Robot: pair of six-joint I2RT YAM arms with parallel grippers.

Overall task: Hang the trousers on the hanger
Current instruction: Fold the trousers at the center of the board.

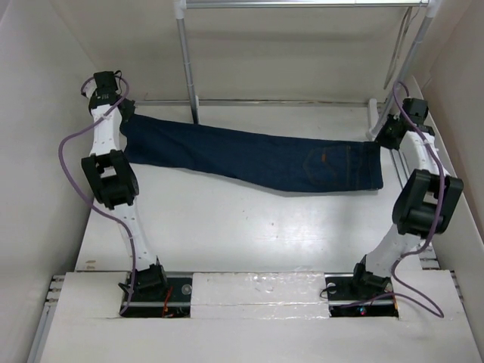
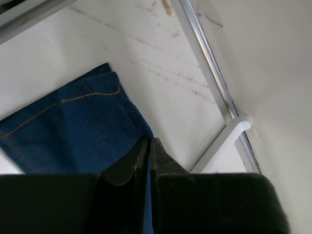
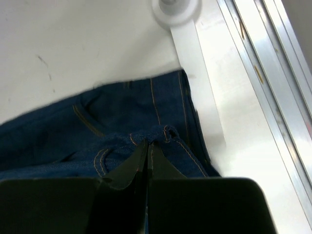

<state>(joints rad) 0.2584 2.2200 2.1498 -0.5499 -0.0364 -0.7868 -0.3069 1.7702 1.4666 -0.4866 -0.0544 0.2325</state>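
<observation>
Navy trousers (image 1: 249,155) spread between outstretched arms (image 1: 113,178); left claw (image 2: 149,141) pinches hem, right claw (image 3: 147,144) waistband.

Both arms reach to the far side, elbows bent outward. The left gripper (image 2: 148,142) and right gripper (image 3: 147,144) have their jaws pressed together.

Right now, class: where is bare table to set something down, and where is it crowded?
Widest bare table: between the trousers and the arm bases. A narrow strip lies behind the trousers, broken by the rack pole. Crowded: both trouser ends, where left gripper and right gripper clamp.
</observation>
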